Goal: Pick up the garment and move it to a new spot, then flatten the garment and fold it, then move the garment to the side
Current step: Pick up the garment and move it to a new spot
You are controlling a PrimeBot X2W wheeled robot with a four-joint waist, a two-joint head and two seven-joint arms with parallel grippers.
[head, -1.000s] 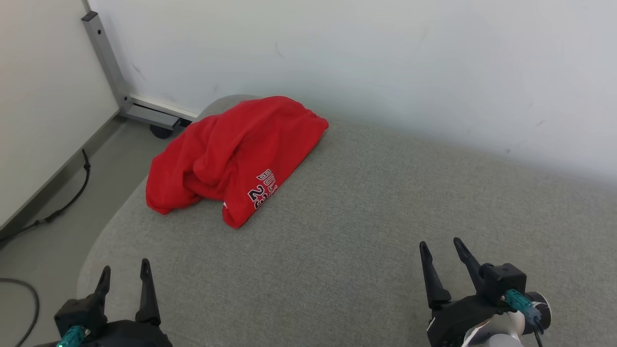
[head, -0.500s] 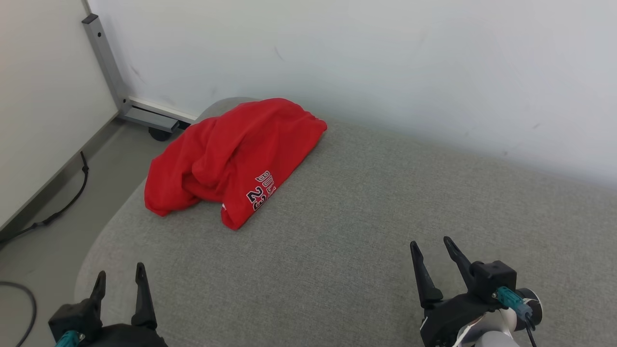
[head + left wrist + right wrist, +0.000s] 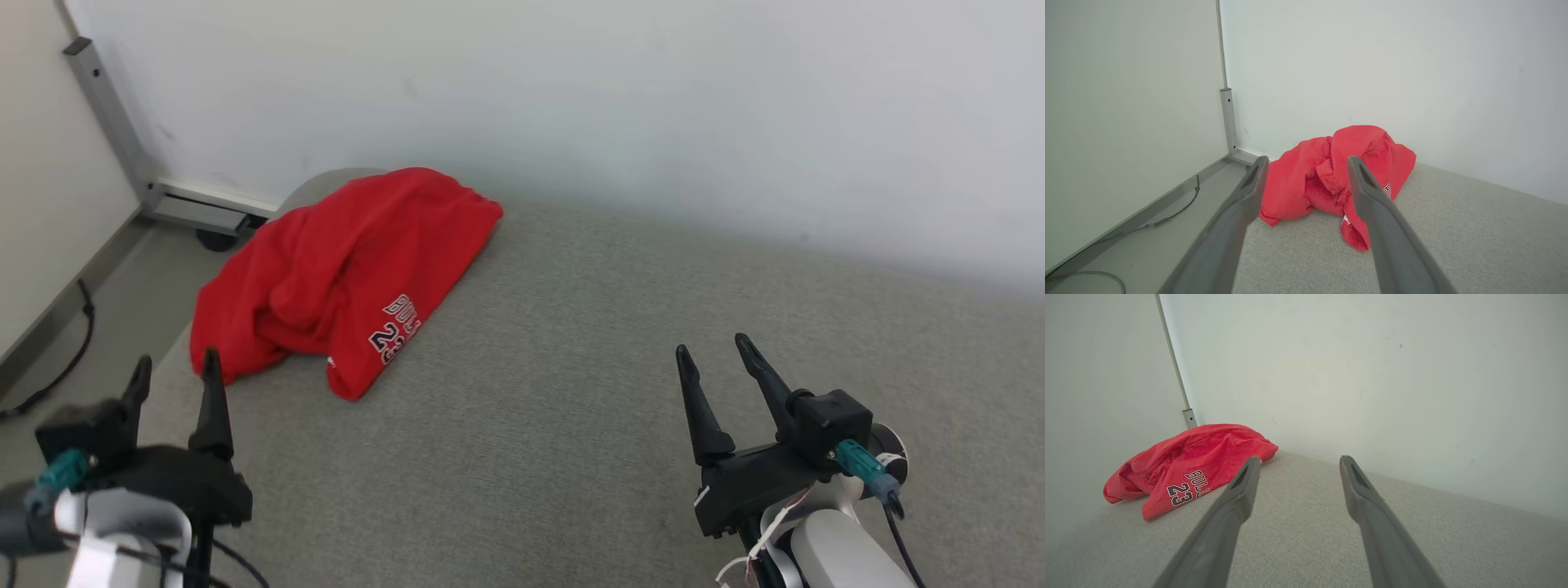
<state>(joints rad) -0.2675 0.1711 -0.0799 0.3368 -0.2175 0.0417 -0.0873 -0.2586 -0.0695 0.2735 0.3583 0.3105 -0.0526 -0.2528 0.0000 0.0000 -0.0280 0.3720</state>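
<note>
The garment (image 3: 343,269) is a red jersey with white lettering and a "23", lying crumpled at the far left corner of a grey fabric surface (image 3: 571,384). My left gripper (image 3: 175,366) stands open at the lower left, short of the garment's near edge, nothing between its fingers. In the left wrist view the garment (image 3: 1331,175) lies ahead between the open fingers (image 3: 1237,216). At the lower right my right gripper (image 3: 709,351) is open over bare fabric, well right of the garment. The right wrist view has the garment (image 3: 1188,469) off to the left.
A white wall (image 3: 653,106) runs behind the surface. A grey metal post and base with a caster (image 3: 163,196) stand at the back left. A dark cable (image 3: 57,359) trails on the floor left of the surface's rounded edge.
The camera has turned, shifting the whole scene leftward. Both grippers have risen higher in the head view, nearer the garment. Both stay open; the garment lies as before.
</note>
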